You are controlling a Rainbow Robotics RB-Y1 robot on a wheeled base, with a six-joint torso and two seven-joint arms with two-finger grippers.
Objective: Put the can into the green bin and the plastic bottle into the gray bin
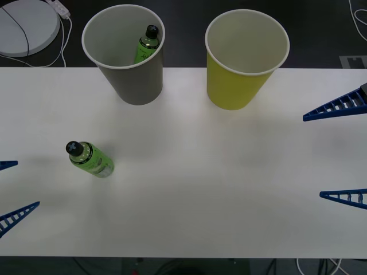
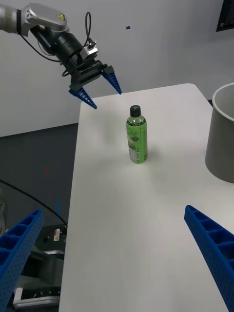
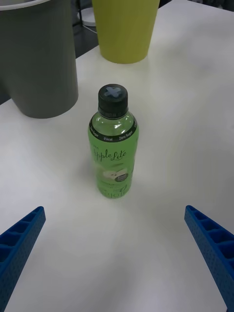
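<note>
**Plastic bottle standing on the table, left arm lined up for it**

Plastic bottle [image 3: 113, 146] stands upright on the white table [image 1: 218, 189], at roughly 9 o'clock in the front view. The left gripper [image 1: 10, 192] hangs just short of it with fingers spread wide, holding nothing. It looks full, so some weight, and the clear wall is probably slick and a bit squashy; I'd pinch the labelled middle, not the black cap. The right gripper [image 1: 342, 152] waits at 3 o'clock, fingers apart too. Farther back, the gray bin [image 1: 131, 80] at 11 o'clock already has another green bottle [image 1: 147, 44] inside, and the green bin [image 1: 238, 86] sits near 1 o'clock.
</note>
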